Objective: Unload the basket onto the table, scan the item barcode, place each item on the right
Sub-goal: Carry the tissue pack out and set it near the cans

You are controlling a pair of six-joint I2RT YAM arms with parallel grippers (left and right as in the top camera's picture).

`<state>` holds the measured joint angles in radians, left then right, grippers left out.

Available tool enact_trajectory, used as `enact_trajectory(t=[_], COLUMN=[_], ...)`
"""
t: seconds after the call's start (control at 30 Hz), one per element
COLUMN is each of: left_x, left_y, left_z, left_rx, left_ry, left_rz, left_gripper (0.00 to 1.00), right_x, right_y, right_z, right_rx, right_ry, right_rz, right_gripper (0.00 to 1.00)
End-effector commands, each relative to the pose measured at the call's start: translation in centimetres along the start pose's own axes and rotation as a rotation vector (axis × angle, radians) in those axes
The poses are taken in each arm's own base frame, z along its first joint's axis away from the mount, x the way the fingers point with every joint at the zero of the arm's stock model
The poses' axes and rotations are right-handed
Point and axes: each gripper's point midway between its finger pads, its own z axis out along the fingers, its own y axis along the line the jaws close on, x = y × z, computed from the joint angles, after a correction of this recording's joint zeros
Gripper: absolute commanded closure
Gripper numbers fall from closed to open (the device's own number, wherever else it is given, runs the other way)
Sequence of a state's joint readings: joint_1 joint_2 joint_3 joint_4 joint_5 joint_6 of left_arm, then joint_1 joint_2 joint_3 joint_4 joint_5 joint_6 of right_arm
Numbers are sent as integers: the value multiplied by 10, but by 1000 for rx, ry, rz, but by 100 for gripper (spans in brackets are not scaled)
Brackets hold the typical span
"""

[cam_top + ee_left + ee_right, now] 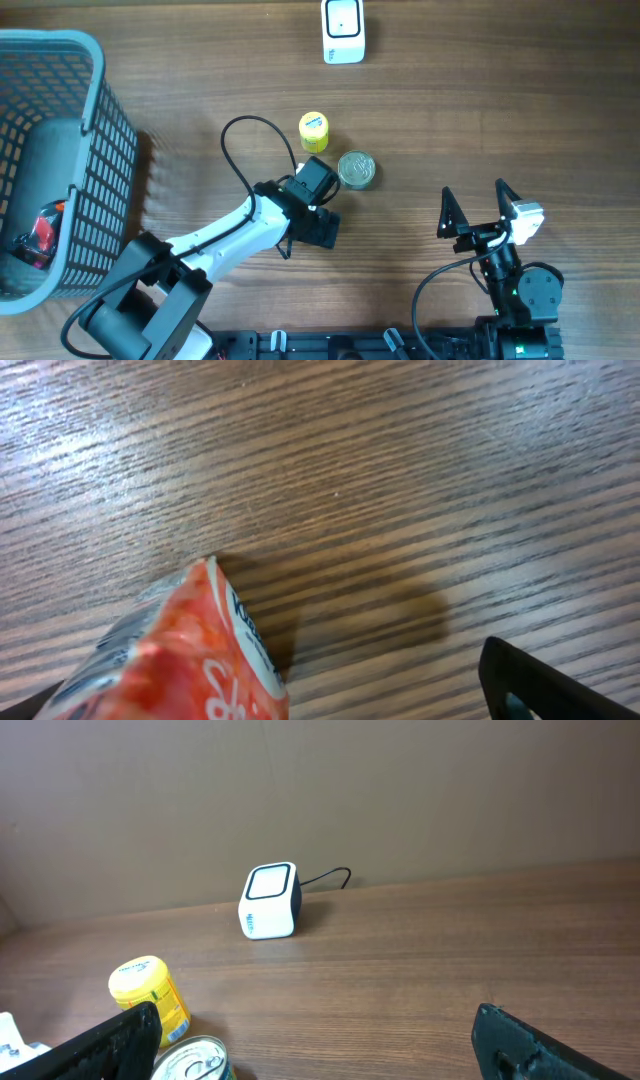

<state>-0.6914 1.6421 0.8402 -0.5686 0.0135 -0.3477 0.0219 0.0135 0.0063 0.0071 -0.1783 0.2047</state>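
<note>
Orange packet — on the tabletop between the left gripper's spread jaws, not gripped, near the tin can. Right gripper — jaws released, empty.

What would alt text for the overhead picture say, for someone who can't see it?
Two robot arms work at a wooden table: the left hand reaches to the middle beside a yellow tub and a tin can, while the right hand hangs open near the front edge. A white scanner sits at the far edge, and a gray basket stands at the left.
</note>
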Motion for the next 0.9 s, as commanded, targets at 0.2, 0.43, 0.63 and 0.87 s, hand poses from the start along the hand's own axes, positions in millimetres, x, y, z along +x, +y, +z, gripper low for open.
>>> enact_trajectory(t=[0.2, 0.43, 0.63, 0.87], left_x=[-25, -56, -54, -85], left_y=[-9, 16, 44, 44], left_z=[2, -2, -1, -9], left_rx=[37, 27, -7, 27], left_ry=[-103, -201, -170, -292], left_rz=[-11, -118, -167, -179], left_gripper=[50, 74, 73, 72], right_x=[-2, -2, -2, -2], right_y=[0, 0, 0, 0], right_z=[0, 0, 0, 0], right_rx=[3, 3, 4, 4], right_ry=[-10, -10, -10, -10], right_rz=[6, 6, 6, 6], right_gripper=[0, 0, 0, 0])
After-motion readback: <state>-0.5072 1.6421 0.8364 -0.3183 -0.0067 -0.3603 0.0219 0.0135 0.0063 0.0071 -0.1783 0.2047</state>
